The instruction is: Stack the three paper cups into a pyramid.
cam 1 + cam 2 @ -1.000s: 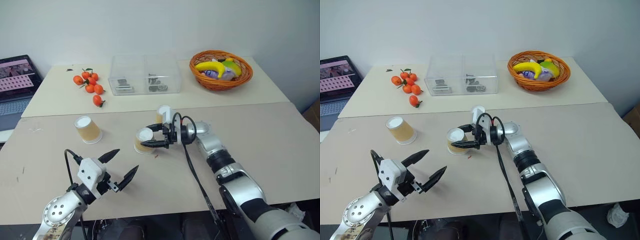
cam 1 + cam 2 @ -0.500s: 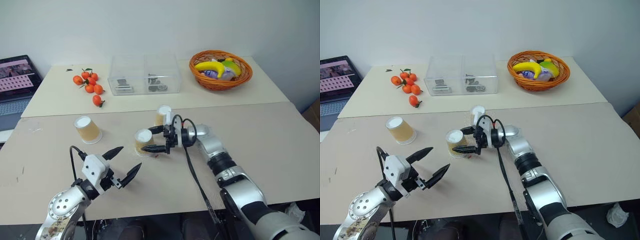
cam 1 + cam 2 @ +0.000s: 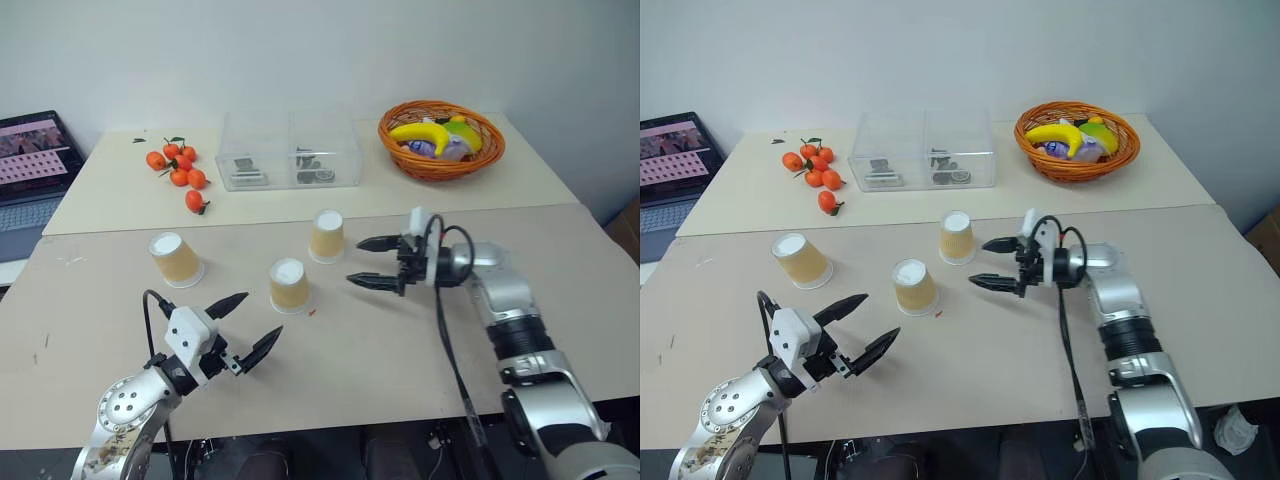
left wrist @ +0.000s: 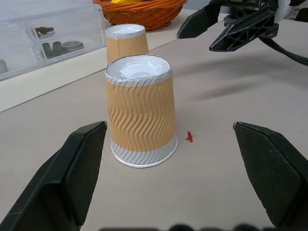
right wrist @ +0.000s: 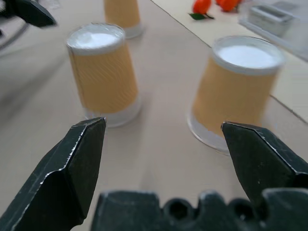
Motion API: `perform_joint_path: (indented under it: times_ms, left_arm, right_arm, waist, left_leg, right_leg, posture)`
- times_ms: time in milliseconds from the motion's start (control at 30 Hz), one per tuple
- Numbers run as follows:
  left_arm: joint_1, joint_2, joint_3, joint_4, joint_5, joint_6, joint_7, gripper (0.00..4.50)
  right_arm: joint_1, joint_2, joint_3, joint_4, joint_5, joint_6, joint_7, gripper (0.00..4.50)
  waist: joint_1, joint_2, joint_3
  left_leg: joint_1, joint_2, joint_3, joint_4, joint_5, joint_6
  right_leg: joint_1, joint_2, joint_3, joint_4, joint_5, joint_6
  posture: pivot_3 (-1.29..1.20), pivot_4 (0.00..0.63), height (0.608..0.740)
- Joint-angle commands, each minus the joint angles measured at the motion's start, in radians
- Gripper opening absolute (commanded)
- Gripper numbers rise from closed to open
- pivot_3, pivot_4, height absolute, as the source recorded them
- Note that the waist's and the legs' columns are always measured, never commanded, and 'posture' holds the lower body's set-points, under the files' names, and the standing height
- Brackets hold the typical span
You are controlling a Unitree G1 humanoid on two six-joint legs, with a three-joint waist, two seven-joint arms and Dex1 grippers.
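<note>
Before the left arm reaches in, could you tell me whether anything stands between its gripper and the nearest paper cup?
Nothing visible does. The open left gripper faces the nearest cup across bare table.

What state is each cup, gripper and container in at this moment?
Left cup: upside down, upright, apart from the others.
Middle cup: upside down, upright, free.
Far cup: upside down, upright, free, not stacked.
Right gripper: jaws open, empty, beside the far cup.
Left gripper: jaws open, empty.
Clear box: closed, small parts inside.
Basket: holds fruit.
Laptop: screen on.
</note>
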Motion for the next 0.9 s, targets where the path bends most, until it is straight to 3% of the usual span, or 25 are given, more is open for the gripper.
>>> perform_joint_path:
  times_ms: [33,367,900]
  left_arm:
    - [0.001,0.005,0.019,-0.015,-0.011,-0.026,-0.006,4.5]
    - [0.01,-0.015,0.042,-0.02,-0.001,-0.033,0.026,4.5]
    - [0.075,-0.054,0.076,-0.062,-0.004,-0.042,0.085,4.5]
  right_arm:
    - [-0.053,0.013,-0.014,0.054,-0.028,-0.07,-0.062,4.43]
    - [-0.204,0.141,0.043,0.285,-0.088,-0.202,-0.088,4.43]
    - [-0.414,0.238,0.031,0.641,-0.145,-0.371,-0.1,4.43]
  waist:
    - [-0.005,0.0,0.0]
    - [-0.003,0.0,0.0]
    - [-0.01,0.0,0.0]
  left_leg:
    - [0.0,0.0,0.001,0.0,0.0,0.0]
    - [0.001,0.005,0.005,0.0,0.0,0.0]
    - [0.001,0.006,0.006,0.0,0.0,0.0]
  right_leg:
    - [0.0,0.0,0.0,0.0,0.0,0.0]
    - [0.0,0.004,0.002,-0.001,0.002,-0.003]
    - [-0.001,0.005,0.003,0.0,0.003,-0.004]
  posture:
    - [0.0,0.15,0.728]
    - [0.0,0.15,0.728]
    - [0.0,0.15,0.728]
